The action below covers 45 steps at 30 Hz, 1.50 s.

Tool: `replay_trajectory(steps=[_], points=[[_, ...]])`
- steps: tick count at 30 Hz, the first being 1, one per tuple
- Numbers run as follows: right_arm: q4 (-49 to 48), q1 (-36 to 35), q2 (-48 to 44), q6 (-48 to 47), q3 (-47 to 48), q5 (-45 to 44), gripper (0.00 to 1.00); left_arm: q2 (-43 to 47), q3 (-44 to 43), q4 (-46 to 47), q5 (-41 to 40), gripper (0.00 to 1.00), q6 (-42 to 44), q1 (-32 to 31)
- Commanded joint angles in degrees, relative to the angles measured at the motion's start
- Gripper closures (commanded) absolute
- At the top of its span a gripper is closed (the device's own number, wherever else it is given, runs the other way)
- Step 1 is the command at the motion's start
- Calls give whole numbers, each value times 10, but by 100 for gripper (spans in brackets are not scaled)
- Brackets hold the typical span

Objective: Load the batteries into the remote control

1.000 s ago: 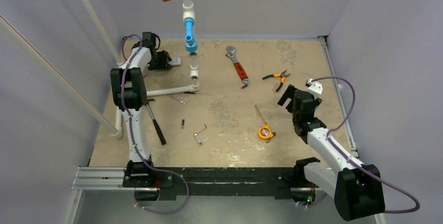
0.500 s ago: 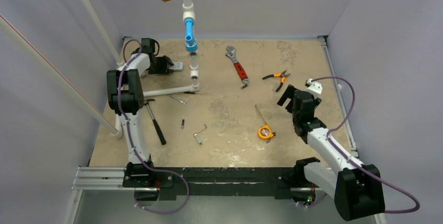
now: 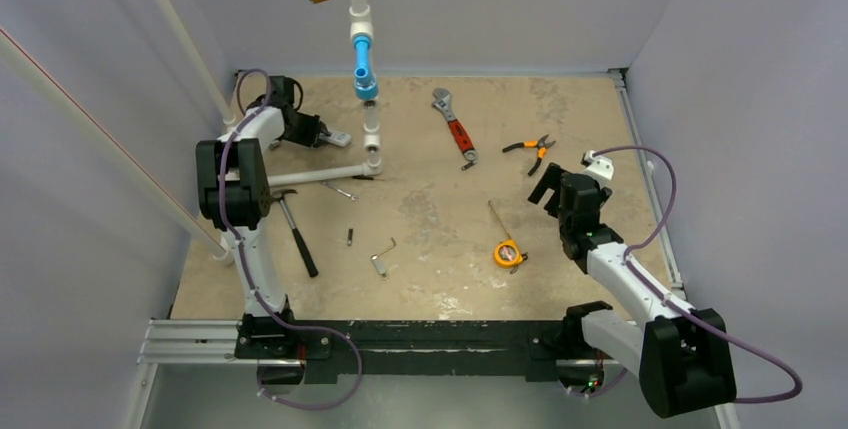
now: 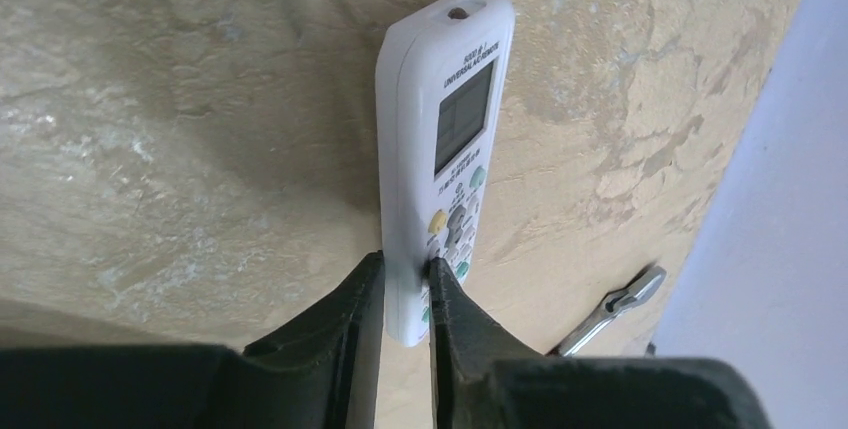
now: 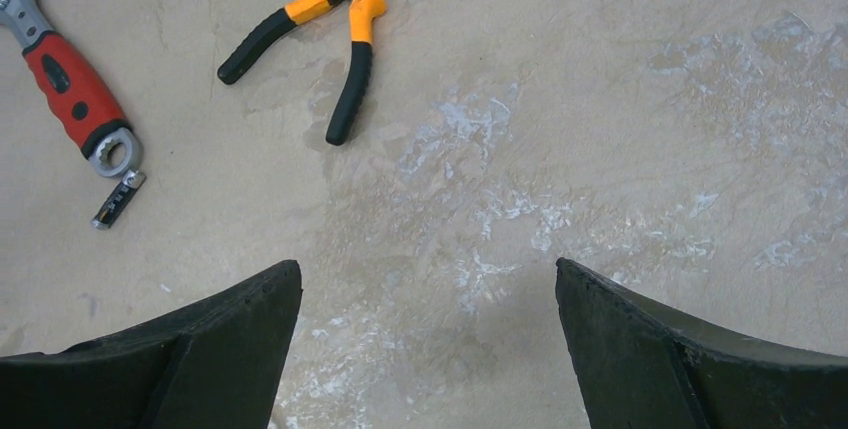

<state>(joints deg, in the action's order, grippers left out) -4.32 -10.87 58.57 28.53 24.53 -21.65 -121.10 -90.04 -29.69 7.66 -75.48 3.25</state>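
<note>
My left hand (image 4: 402, 284) is clamped on the remote (image 4: 445, 129) at its button end, far left of the worktop (image 4: 150, 149). My right hand (image 5: 428, 349) hangs spread wide near the pliers (image 5: 356, 69).

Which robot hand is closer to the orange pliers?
Right. The right gripper hovers open near the pliers; the left gripper is far away, shut on the remote.

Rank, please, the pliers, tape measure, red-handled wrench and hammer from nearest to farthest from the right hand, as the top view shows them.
From the right hand:
1. Pliers, just beyond it, toward the back.
2. Tape measure, nearer the arm bases, slightly left.
3. Red-handled wrench, farther back and left.
4. Hammer, far over on the left side.
</note>
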Motion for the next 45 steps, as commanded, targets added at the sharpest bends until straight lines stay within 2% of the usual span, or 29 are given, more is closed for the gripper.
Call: replay_trajectory(steps=[1, 5, 10, 14, 18, 25, 33, 42, 43, 44, 45], points=[[-18, -2, 1, 7, 25, 13, 4, 30, 12, 31, 4, 88, 93, 0], [-18, -2, 3, 7, 26, 16, 4, 32, 14, 43, 5, 89, 134, 0], [-20, -2, 7, 5, 26, 23, 4, 19, 0, 42, 22, 81, 173, 0], [-24, -1, 8, 3, 25, 32, 3, 24, 5, 70, 35, 63, 200, 0], [-31, -2, 9, 0, 20, 48, 3, 25, -7, 74, 37, 52, 226, -1], [-37, -2, 7, -6, 19, 62, 3, -15, -93, -22, 10, 45, 274, -3], [-30, -2, 1, -9, 17, 57, 3, -82, -207, -157, -43, 44, 251, -17], [-35, -2, 1, -7, 13, 59, 3, -87, -227, -225, -82, 42, 207, -27], [-35, -2, 1, -7, 12, 58, 3, -90, -233, -230, -89, 27, 202, -27], [-36, -2, 0, -7, 11, 58, 3, -94, -240, -234, -90, 19, 198, -27], [-35, -2, -1, -7, 11, 59, 2, -99, -248, -239, -91, 18, 193, -26]])
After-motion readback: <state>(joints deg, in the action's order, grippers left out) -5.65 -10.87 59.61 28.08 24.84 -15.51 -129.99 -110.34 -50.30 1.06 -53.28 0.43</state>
